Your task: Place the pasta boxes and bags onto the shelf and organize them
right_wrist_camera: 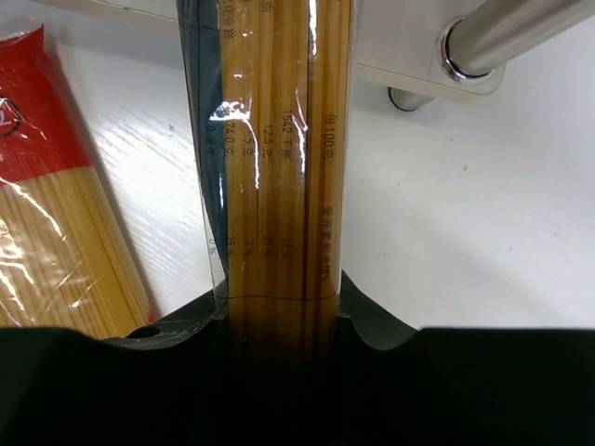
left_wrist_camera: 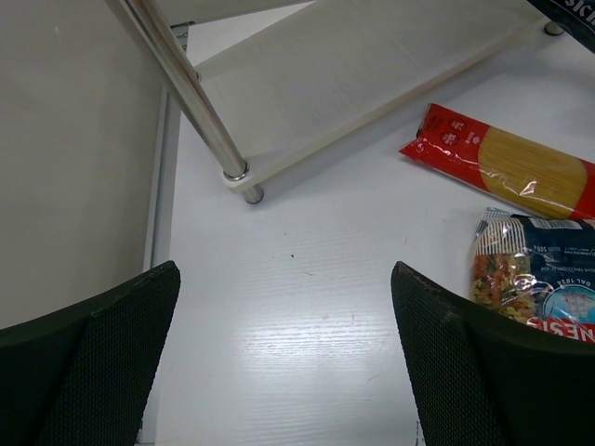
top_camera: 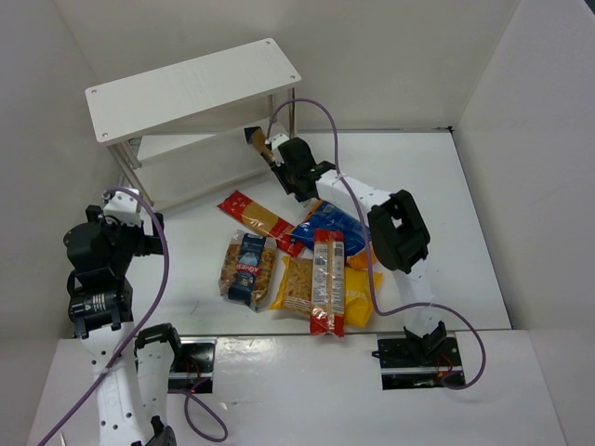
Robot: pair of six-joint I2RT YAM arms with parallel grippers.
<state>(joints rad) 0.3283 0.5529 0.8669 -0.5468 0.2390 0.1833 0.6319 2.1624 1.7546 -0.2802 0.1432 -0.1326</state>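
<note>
**Right jaws pinch spaghetti at the shelf's lower tier**

We see the jaws of the right gripper (right_wrist_camera: 279, 311) clamped on a long narrow tan-and-dark-blue spaghetti pack (right_wrist_camera: 279, 158), which runs straight out from between the black fingers. Its far end reaches over the front edge of the lower board of the white two-tier shelf (top_camera: 191, 88), just beside a silver metal leg (right_wrist_camera: 502, 37). We cannot tell whether the pack rests on that board. The left gripper (left_wrist_camera: 286, 279) has its jaws spread wide with nothing between them. It hangs over the bare white table (left_wrist_camera: 297, 316), near the shelf's left front leg.

Further out, we find the other packs in a loose heap on the table in front of the shelf. A red cellophane spaghetti pack (top_camera: 256, 218) lies slantwise nearest the shelf, just beside the held pack in the right wrist view. A clear blue-labelled bag of coloured spirals (top_camera: 247, 267) lies beside it, toward the left arm. A blue-orange bag (top_camera: 333, 228) lies close under the right arm. A yellow bag (top_camera: 358, 302) lies flat nearest the arm bases, and a second long red pack (top_camera: 327, 279) lies on top of it.
</note>
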